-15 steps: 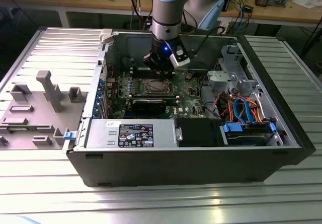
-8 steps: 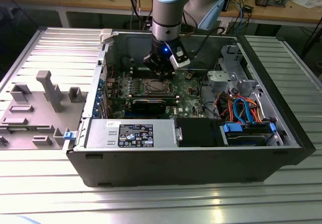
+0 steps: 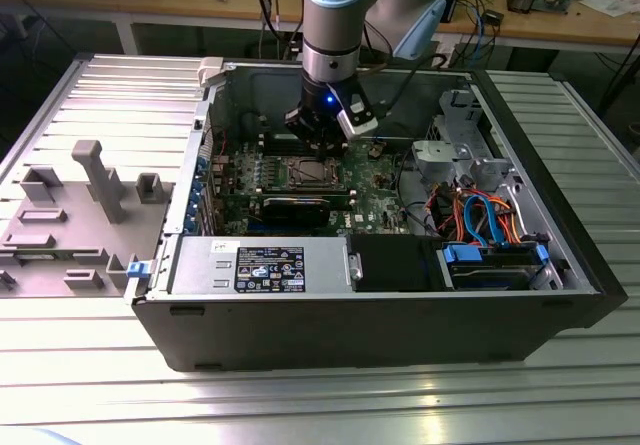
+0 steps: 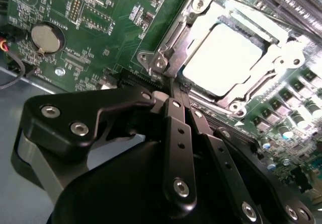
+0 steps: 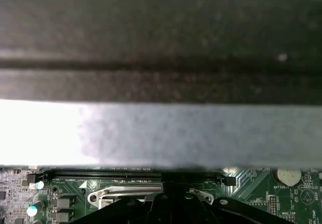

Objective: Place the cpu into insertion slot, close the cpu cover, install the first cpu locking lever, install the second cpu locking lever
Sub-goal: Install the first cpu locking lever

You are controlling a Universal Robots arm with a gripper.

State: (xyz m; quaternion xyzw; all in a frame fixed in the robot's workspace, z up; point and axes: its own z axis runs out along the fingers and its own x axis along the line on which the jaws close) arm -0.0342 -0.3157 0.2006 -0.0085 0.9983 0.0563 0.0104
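The cpu (image 4: 221, 58) lies in the insertion slot (image 3: 312, 172), its pale metal top showing through the window of the cpu cover (image 4: 173, 30). The cover lies flat over the chip. My gripper (image 4: 174, 89) has its black fingers (image 4: 177, 133) pressed together, their tips at the socket's edge by a corner screw (image 4: 160, 62). Nothing shows between them. In the exterior view the gripper (image 3: 325, 147) hangs just above the socket's far side. In the first wrist view the cover's silver edge (image 5: 126, 192) lies beside the gripper (image 5: 166, 191).
The motherboard sits inside an open computer case (image 3: 350, 325). Memory slots (image 4: 282, 2) run along two opposite sides of the socket and a coin battery (image 4: 45, 36) sits off past one end. A long black card (image 3: 295, 205), drive cage (image 3: 470, 165) and cables (image 3: 480, 215) crowd nearby. A grey fixture (image 3: 80, 205) stands outside.
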